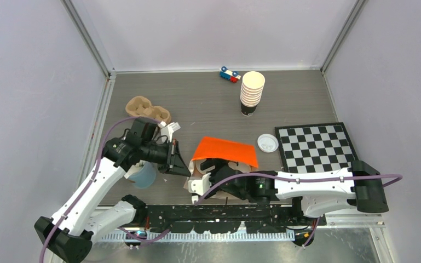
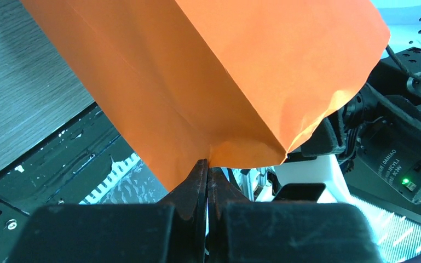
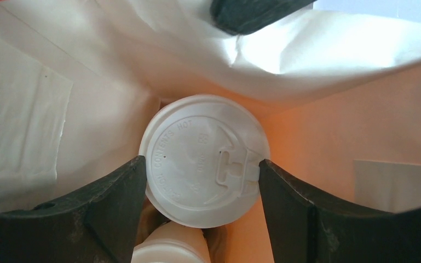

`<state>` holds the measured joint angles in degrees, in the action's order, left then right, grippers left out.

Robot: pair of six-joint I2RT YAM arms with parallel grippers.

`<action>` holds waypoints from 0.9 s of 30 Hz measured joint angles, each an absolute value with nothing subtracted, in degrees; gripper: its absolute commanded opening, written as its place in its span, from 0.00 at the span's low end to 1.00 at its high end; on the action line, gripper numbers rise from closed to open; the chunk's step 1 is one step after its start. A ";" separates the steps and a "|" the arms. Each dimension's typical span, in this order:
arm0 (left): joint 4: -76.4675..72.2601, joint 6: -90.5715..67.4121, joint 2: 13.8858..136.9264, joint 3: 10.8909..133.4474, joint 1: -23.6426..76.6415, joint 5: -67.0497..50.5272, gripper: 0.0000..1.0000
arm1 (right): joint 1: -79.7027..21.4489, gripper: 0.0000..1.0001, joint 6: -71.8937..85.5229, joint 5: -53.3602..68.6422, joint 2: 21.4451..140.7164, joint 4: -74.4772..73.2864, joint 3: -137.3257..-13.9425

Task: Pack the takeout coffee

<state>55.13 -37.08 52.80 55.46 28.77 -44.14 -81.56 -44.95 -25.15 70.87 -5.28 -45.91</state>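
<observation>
bag (image 3: 334, 126) tight around jaws, lidded cup (image 3: 202, 159) between

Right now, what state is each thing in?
orange bag: mouth open, edge pinched
left gripper: shut on orange bag
lidded cup: lid on, inside orange bag
right gripper: shut on lidded cup
cup stack: upright, lidless
loose lid: flat on table

Overhead looks down; both wrists close — perhaps sharing orange bag (image 1: 224, 150).

One orange bag (image 1: 224, 150); two lidded cups (image 3: 202, 159); one loose lid (image 1: 266, 143).
</observation>
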 measured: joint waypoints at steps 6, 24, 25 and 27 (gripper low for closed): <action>55.81 -37.30 53.95 57.32 28.75 -44.07 0.00 | -80.42 0.75 -45.32 -23.94 70.87 -4.23 -43.51; 56.42 -38.59 54.15 58.15 28.75 -44.12 0.00 | -79.26 0.75 -48.31 -22.81 70.94 -3.09 -42.98; 56.45 -38.59 54.15 58.15 28.75 -44.14 0.00 | -79.26 0.75 -48.60 -22.83 71.02 -3.16 -43.07; 56.45 -38.59 54.15 58.15 28.75 -44.14 0.00 | -79.26 0.75 -49.28 -22.87 71.53 -3.31 -43.44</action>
